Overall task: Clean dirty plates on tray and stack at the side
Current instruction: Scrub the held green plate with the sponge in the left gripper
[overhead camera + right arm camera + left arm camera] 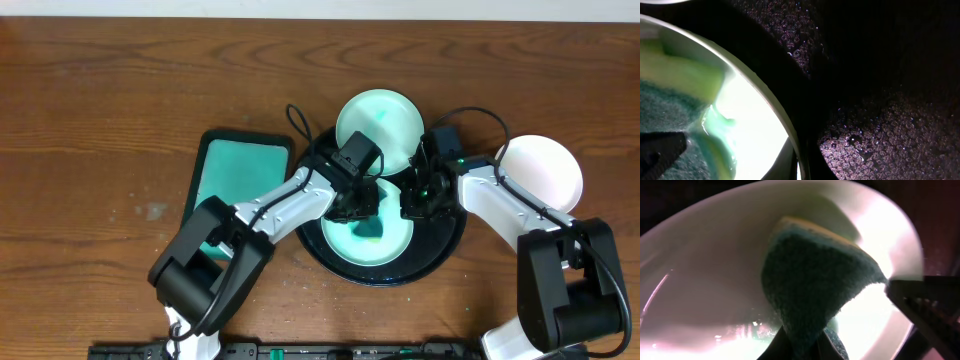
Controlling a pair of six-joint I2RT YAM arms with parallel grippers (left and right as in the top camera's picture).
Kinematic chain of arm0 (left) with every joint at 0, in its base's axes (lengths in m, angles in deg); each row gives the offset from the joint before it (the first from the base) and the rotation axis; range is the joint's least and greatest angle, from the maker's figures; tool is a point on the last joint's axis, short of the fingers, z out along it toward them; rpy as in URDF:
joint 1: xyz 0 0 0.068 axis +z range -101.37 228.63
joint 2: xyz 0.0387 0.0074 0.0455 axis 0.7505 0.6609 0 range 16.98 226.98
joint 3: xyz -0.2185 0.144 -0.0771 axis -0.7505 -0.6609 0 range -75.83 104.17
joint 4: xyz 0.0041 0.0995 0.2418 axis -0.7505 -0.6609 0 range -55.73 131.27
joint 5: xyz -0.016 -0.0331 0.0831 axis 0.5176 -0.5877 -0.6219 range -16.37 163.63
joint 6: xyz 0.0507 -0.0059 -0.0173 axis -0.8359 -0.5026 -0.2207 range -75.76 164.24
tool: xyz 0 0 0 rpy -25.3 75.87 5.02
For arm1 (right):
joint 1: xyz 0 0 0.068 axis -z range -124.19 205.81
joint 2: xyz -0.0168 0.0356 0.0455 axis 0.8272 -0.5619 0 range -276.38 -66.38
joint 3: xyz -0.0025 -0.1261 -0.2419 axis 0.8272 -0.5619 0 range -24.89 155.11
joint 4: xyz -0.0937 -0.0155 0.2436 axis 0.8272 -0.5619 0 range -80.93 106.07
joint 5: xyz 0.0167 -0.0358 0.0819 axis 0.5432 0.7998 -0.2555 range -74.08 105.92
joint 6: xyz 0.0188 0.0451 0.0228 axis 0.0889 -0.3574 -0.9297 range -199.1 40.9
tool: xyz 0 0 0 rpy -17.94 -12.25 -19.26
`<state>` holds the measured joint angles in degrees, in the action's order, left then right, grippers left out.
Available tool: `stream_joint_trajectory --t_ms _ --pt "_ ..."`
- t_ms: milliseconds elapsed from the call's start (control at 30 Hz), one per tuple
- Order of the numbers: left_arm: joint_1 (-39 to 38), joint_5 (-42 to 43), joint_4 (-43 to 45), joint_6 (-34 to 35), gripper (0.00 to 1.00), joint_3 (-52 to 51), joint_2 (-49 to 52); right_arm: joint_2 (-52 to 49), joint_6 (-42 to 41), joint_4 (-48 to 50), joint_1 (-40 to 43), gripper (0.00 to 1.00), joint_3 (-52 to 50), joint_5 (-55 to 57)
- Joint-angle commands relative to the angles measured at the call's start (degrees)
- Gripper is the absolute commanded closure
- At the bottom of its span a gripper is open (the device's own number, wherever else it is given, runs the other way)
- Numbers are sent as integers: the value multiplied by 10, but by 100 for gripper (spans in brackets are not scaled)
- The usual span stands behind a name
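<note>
A pale mint plate (385, 243) with a teal smear lies on the black tray (445, 240). My left gripper (358, 203) is shut on a teal sponge (810, 280) with a yellow edge and presses it on this plate (705, 270). My right gripper (415, 200) is shut on the plate's right rim (790, 135), with the wet tray (880, 125) beside it. A second mint plate (378, 128) lies at the tray's far rim. The white plate (545, 168) sits on the table to the right of the tray.
A rectangular dark dish with teal contents (240, 178) lies left of the tray, under my left arm. Cables loop above the tray's far edge. Wooden table (100, 120) lies all around.
</note>
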<state>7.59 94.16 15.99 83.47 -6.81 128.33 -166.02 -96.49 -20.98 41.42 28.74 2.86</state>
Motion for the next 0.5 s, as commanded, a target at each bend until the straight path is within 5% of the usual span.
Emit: stream_joint_trajectory --t_ms 0,133,467 --pt "3 -130 -63 6 93 -3 2 -35 -23 11 -10 99 -10 42" --pt "4 -294 -151 20 93 14 2 -35 -23 11 -10 99 -10 42" --pt "11 -372 -173 3 93 22 2 -35 -23 6 -10 99 -10 42"
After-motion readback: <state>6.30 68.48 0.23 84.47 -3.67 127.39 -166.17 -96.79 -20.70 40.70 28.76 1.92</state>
